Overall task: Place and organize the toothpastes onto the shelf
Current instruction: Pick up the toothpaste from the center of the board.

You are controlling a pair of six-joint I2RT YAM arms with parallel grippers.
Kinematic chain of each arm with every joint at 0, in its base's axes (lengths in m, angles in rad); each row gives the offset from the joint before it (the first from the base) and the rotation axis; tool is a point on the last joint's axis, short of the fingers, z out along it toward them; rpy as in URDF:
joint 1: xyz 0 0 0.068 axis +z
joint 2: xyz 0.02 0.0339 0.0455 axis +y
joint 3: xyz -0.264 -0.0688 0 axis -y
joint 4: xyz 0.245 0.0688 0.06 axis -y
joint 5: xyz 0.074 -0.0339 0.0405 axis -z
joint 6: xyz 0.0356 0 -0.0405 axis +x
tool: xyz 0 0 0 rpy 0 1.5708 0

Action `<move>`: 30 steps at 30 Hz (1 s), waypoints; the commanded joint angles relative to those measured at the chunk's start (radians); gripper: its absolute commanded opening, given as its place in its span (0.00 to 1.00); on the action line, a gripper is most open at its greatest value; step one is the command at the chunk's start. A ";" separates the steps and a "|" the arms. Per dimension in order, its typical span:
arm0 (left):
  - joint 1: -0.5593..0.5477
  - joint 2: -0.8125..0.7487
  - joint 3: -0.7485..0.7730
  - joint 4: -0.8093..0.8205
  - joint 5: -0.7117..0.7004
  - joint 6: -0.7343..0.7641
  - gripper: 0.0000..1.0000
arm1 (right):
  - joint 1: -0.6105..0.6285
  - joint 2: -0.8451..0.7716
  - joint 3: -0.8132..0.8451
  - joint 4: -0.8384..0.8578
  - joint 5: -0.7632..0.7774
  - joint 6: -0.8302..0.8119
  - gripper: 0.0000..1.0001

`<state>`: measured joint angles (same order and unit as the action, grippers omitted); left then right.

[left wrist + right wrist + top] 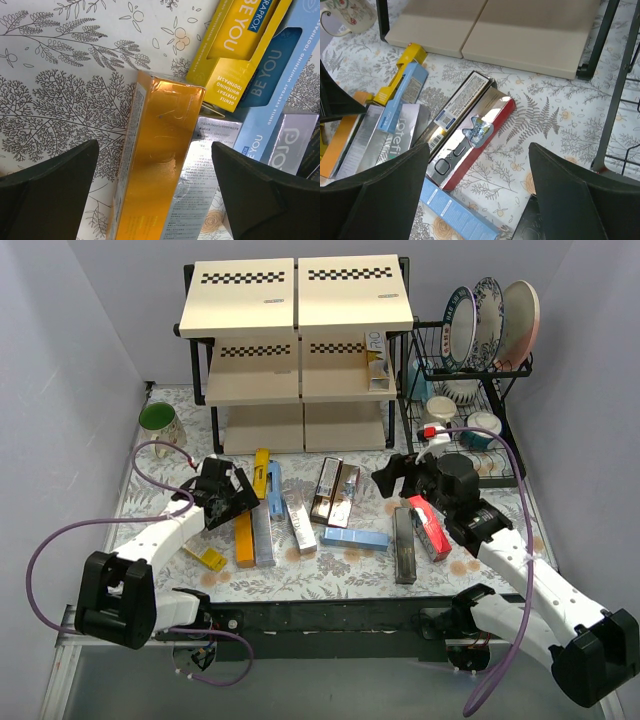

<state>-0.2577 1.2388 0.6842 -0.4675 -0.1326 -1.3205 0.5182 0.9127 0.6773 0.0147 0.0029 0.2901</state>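
The orange carton point(161, 170) lies between the down-tilted left gripper's point(155, 149) spread jaws; the right gripper point(479, 151) hovers open, well right of it.

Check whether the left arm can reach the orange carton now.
Probably yes: the left gripper hangs open over the orange carton, table bare on one side; the silver carton touching its other side may crowd a finger.

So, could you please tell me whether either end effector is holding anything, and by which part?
Nothing is held. The left end effector is open, straddling the orange carton without touching it; the right end effector hangs open to the right of the silver-and-red carton.
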 commanded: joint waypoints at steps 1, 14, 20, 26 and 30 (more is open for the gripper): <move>-0.002 0.022 0.054 -0.026 -0.018 0.013 0.94 | 0.005 -0.021 -0.024 0.008 -0.017 0.014 0.88; -0.002 0.019 0.074 -0.101 -0.070 -0.009 0.71 | 0.006 -0.061 -0.087 0.044 -0.057 0.006 0.88; -0.002 0.022 0.066 -0.115 -0.076 -0.013 0.69 | 0.006 -0.078 -0.110 0.050 -0.063 0.000 0.88; -0.002 0.042 0.086 -0.137 -0.068 -0.013 0.70 | 0.006 -0.072 -0.105 0.036 -0.069 -0.017 0.87; -0.002 0.062 0.097 -0.138 -0.039 -0.017 0.71 | 0.006 -0.077 -0.122 0.047 -0.070 -0.012 0.87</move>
<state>-0.2577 1.2934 0.7406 -0.5854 -0.1818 -1.3277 0.5190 0.8520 0.5720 0.0093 -0.0555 0.2848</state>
